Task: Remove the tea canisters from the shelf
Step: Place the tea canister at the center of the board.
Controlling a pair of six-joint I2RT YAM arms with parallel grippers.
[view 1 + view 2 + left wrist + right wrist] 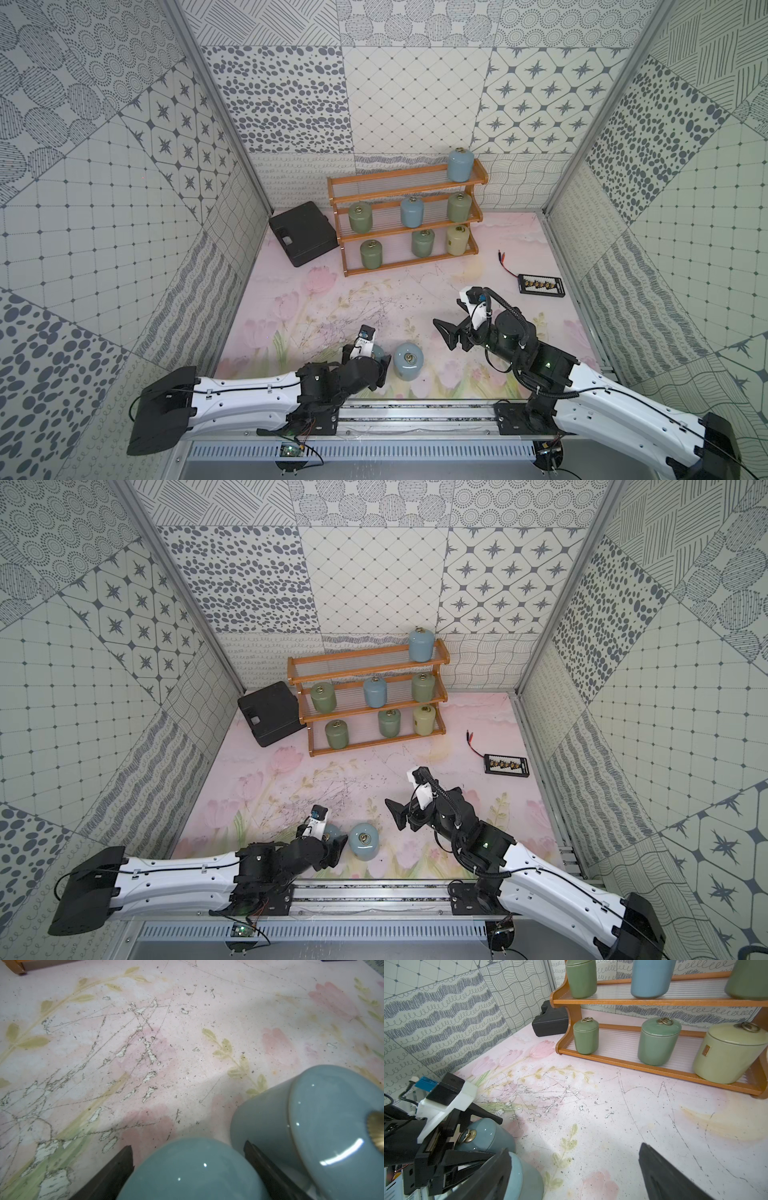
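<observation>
Nearest, a light blue canister [488, 1136] is bracketed by the left gripper [188, 1145], low at the table [187, 1043]; whether it is squeezed or only flanked cannot be told. One finger is seen between it and the neighbouring blue canister [322, 1126], so the base should be seated flat, the jaws eased apart slowly and drawn straight back. The right gripper [446, 334] is spread wide, empty. Farther off, seven canisters are left on the shelf [654, 1002].
</observation>
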